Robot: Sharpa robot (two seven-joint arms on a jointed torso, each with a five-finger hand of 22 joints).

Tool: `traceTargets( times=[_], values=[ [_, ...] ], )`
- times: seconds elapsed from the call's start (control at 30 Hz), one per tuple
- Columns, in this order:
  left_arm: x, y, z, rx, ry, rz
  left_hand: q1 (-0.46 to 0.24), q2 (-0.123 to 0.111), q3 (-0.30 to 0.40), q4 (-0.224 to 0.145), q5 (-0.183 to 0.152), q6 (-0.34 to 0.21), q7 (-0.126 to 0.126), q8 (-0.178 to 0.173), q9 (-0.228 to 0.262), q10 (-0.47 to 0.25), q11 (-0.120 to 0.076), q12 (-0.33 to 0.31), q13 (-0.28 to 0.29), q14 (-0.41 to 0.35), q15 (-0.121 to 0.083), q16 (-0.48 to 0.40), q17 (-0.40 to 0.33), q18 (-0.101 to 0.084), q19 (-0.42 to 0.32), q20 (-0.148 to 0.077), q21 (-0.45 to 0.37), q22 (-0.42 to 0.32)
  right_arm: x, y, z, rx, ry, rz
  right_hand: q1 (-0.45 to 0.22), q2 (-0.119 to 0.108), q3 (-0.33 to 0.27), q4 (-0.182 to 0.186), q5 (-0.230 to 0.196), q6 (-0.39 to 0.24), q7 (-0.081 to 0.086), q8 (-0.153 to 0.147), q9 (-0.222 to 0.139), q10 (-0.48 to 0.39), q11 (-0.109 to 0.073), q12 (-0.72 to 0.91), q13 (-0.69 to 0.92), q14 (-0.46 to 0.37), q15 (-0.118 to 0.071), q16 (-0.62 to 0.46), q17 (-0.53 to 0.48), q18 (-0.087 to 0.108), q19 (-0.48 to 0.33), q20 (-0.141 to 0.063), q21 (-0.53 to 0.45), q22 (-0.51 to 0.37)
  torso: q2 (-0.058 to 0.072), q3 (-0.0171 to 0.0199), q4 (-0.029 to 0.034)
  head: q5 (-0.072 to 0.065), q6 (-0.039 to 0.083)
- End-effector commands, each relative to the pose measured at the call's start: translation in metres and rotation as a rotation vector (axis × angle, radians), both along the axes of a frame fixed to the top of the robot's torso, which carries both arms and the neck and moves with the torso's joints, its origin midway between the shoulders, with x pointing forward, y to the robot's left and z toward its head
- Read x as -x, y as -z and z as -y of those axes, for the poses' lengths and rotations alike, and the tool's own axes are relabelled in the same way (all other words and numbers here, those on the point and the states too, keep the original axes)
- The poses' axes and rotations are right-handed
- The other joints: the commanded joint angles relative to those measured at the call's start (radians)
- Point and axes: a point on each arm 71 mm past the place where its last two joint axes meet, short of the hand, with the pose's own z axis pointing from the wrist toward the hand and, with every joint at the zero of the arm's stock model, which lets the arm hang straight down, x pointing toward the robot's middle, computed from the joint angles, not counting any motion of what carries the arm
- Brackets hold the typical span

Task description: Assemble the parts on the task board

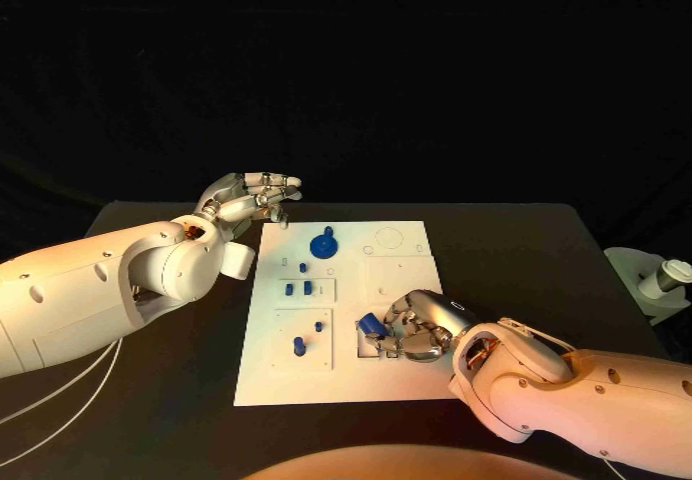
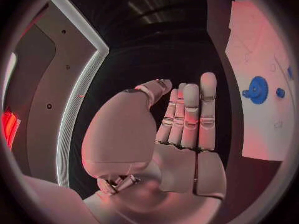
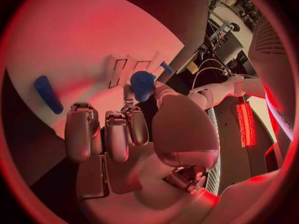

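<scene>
**Several blue parts on the board, one in the right hand**

Several blue parts (image 1: 306, 288) stand on the white task board (image 1: 389, 385), which lies in the middle of the black bench (image 1: 173, 400). Toward the far end of the board sits a round blue gear-like part (image 1: 325, 244), with a small blue peg (image 1: 303, 267) just beside it on the near side. Two more small parts stand side by side in a framed recess at the board's left middle, and another two, one of them an upright peg (image 1: 299, 346), stand in the larger recess nearer the robot.

The right hand (image 1: 411, 330) rests over the board's near right area, above a recess there, its fingers curled down. It pinches a blue part (image 1: 371, 325) between thumb and fingertips; in the right wrist view that part (image 3: 142, 83) appears as a rounded blue piece held at the fingertips just over the white surface, with a long blue part (image 3: 47, 93) lying apart from it on the board. Whether the held part touches the board cannot be told.

The left hand (image 1: 248, 200) hovers off the board's far left corner, above the bench. It holds nothing; in the left wrist view its fingers (image 2: 190, 114) are straight and pressed side by side, with the thumb standing near them.

A white cylindrical object (image 1: 666, 277) sits on a pale stand beyond the bench's right edge.
</scene>
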Motion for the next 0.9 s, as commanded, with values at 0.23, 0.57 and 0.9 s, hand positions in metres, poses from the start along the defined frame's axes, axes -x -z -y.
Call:
traceTargets(
  times=[0.23,0.57,0.9],
  values=[
    [0.0006,-0.0008,0.0019,0.013,0.023,-0.003,-0.01,0.002,-0.002,0.005,0.0,-0.006,0.001,-0.002,-0.001,-0.007,0.0,0.004,0.001,-0.006,0.001,0.004,-0.001,0.014,0.001,0.008,-0.004,-0.002,-0.0021,0.0098,-0.0055,0.064,-0.03,-0.058,-0.043,-0.008,-0.017,0.0,0.004,0.044,-0.033,0.037,0.027,0.023,-0.004,0.019,0.105,0.095,-0.008,0.004,0.211,-0.008,0.035,-0.008,-0.006,0.191,0.001,0.0018,-0.0003,0.007,-0.002],
    [0.0008,-0.0005,0.0015,0.012,0.027,-0.008,-0.012,0.003,-0.003,0.009,0.001,-0.008,0.0,-0.002,-0.001,-0.011,0.0,0.007,0.002,-0.007,0.001,0.006,-0.002,0.015,0.002,0.009,-0.006,-0.003,-0.0038,0.0102,-0.0055,0.096,-0.035,-0.035,-0.063,-0.004,-0.027,0.001,0.003,0.048,-0.036,0.045,0.031,0.029,-0.007,0.03,0.116,0.095,-0.01,0.005,0.214,-0.008,0.035,-0.01,-0.006,0.192,0.0,0.0026,-0.002,0.01,-0.004],
    [0.0008,-0.0004,0.001,0.011,0.026,-0.009,-0.012,0.003,-0.003,0.009,0.001,-0.008,0.0,-0.002,-0.001,-0.011,0.0,0.007,0.002,-0.007,0.001,0.006,-0.002,0.015,0.002,0.009,-0.006,-0.003,-0.0053,0.0084,-0.0058,0.105,-0.024,0.0,-0.191,0.018,-0.097,0.001,-0.116,0.045,-0.04,0.07,0.044,0.03,-0.01,0.027,0.121,0.095,-0.014,0.005,0.213,-0.008,0.036,-0.014,-0.009,0.194,0.001,0.0016,-0.001,0.01,-0.001]
  ],
)
